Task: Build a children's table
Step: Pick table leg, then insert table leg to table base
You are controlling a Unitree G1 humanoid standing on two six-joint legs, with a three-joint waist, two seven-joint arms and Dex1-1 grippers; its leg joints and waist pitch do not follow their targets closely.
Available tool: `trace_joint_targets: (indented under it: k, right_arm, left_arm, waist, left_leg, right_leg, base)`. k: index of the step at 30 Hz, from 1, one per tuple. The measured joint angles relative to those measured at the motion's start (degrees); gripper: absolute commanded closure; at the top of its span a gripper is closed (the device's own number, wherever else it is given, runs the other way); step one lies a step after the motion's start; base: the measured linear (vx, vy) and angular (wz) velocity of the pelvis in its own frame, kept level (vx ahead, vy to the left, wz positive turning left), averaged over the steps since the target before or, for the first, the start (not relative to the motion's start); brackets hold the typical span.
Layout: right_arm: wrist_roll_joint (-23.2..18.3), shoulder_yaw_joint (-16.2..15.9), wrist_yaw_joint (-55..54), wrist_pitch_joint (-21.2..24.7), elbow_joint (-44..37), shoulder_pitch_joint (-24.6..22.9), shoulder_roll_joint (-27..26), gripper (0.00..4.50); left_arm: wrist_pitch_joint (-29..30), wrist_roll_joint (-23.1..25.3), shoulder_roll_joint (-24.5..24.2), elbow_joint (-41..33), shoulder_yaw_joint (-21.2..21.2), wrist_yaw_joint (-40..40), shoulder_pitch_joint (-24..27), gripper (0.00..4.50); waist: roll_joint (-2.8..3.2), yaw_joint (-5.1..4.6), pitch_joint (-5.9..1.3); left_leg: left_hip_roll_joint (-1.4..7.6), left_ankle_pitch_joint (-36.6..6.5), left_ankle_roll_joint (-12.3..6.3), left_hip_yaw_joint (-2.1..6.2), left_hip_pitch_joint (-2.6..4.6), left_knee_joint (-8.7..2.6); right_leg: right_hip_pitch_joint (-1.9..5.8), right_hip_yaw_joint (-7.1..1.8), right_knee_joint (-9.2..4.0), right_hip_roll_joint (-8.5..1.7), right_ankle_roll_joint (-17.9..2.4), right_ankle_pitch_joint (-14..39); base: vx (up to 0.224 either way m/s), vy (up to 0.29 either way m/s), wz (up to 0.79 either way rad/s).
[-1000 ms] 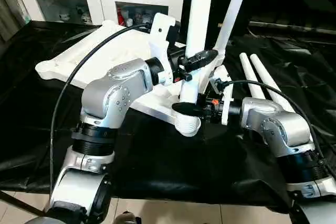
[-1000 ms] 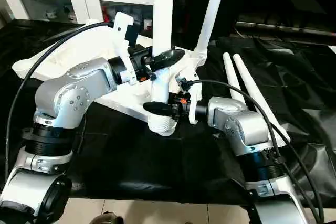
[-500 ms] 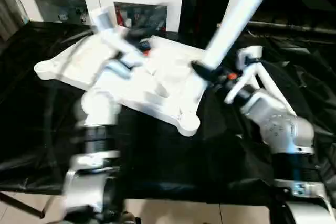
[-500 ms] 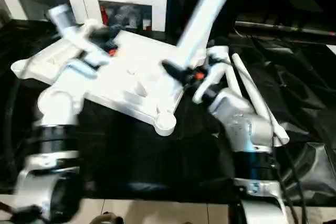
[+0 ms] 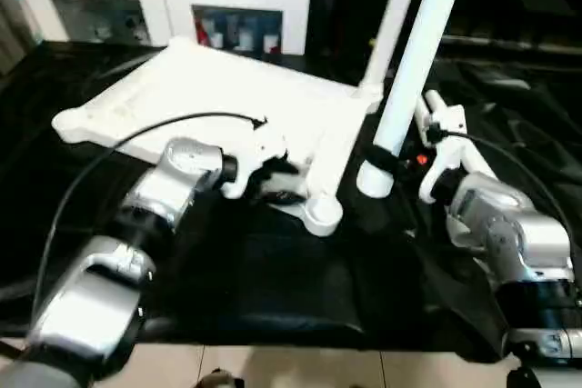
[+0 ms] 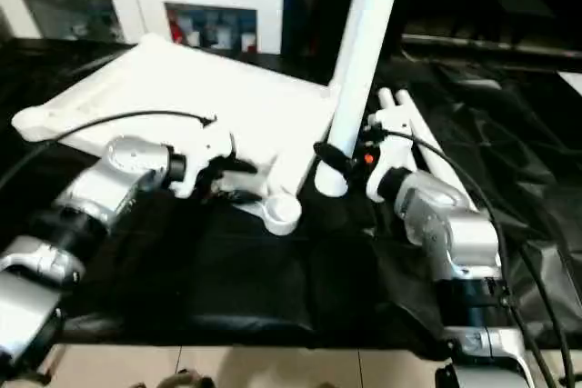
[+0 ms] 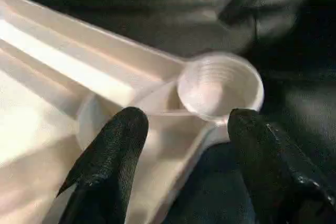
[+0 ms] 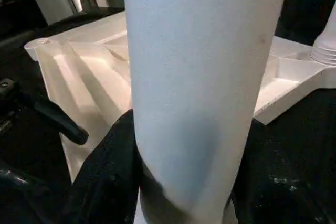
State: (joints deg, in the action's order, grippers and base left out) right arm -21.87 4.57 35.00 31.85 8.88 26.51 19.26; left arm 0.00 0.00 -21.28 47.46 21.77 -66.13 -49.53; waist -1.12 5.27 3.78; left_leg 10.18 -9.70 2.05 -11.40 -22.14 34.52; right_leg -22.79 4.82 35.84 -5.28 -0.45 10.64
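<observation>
I have the table top (image 5: 227, 102) lying underside up on the black surface (image 5: 273, 288), one leg (image 5: 393, 15) already standing in its far corner. The step in hand is seating a second leg (image 5: 420, 52) in the near corner socket (image 7: 220, 85).

The right gripper (image 5: 386, 163) has its fingers closed around this leg near its lower end, holding it tilted, its end just beside the top's edge and clear of the socket. The left gripper (image 7: 184, 145) has fingers spread, holding nothing; the empty socket lies just beyond and between the fingertips.

Next move, in my judgement: carry the leg's end across over the socket, bring it upright, then press down. The left forearm reaches low across the surface; the right wrist is raised beside two spare legs (image 5: 455, 138).
</observation>
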Motion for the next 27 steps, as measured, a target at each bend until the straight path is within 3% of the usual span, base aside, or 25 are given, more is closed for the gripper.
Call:
trace_joint_targets:
  k: [4,15,16,21,26,27]
  right_arm:
    - [0.02,-0.6,0.43,0.27,-1.63,-1.33,0.55,2.61]
    - [-0.06,-2.26,1.86,1.39,-3.4,-2.13,1.38,2.61]
    - [-0.06,-2.46,1.88,1.39,-3.4,-2.18,1.56,2.61]
    - [-0.03,-2.8,1.97,1.4,-3.49,-2.21,1.61,2.61]
    - [0.25,-3.09,2.52,1.39,-3.58,-2.3,1.89,2.61]
    - [0.25,-3.2,2.52,1.39,-3.58,-2.32,1.92,2.61]
  left_arm:
    - [-3.22,4.05,-0.28,5.04,2.79,-0.04,-1.72,1.53]
    - [-10.4,11.01,1.83,16.76,4.6,10.1,-5.22,1.53]
    - [-10.66,11.46,1.96,17.57,4.82,10.18,-5.3,1.8]
    - [-12.11,12.93,2.65,20.66,5.11,9.61,-7.08,2.08]
    - [-11.81,13.86,2.6,21.39,5.48,3.04,-8.44,2.4]
    - [-11.39,14.05,2.52,21.35,5.75,1.28,-8.67,2.67]
  waist:
    - [0.01,-0.09,0.01]
    - [0.02,-0.06,0.01]
    - [0.02,-0.05,0.01]
    - [0.02,-0.03,0.01]
    - [0.03,0.01,0.0]
    - [0.03,0.03,0.0]
  left_leg:
    - [0.0,0.0,0.0,0.0,0.01,0.0]
    - [0.0,0.0,-0.01,0.0,-0.04,0.01]
    - [0.0,0.0,-0.01,0.0,-0.05,0.02]
    - [0.0,0.0,-0.01,0.0,-0.04,0.02]
    - [0.0,0.0,-0.01,-0.01,-0.04,0.01]
    - [0.0,0.0,-0.01,-0.01,-0.02,0.01]
  right_leg:
    - [0.0,0.0,0.0,0.0,-0.08,-0.05]
    - [0.0,0.0,-0.05,0.0,-0.1,-0.06]
    - [-0.01,0.0,-0.06,0.0,-0.1,-0.06]
    - [0.0,0.01,-0.06,0.0,-0.1,-0.07]
    - [0.01,0.0,-0.1,0.0,-0.1,-0.06]
    - [0.02,0.0,-0.11,0.0,-0.1,-0.06]
  base:
    - [0.0,0.0,0.0]
    - [0.0,0.0,0.0]
    - [0.0,0.0,0.0]
    - [0.0,0.0,0.0]
    - [0.0,0.0,0.0]
    - [0.0,0.0,0.0]
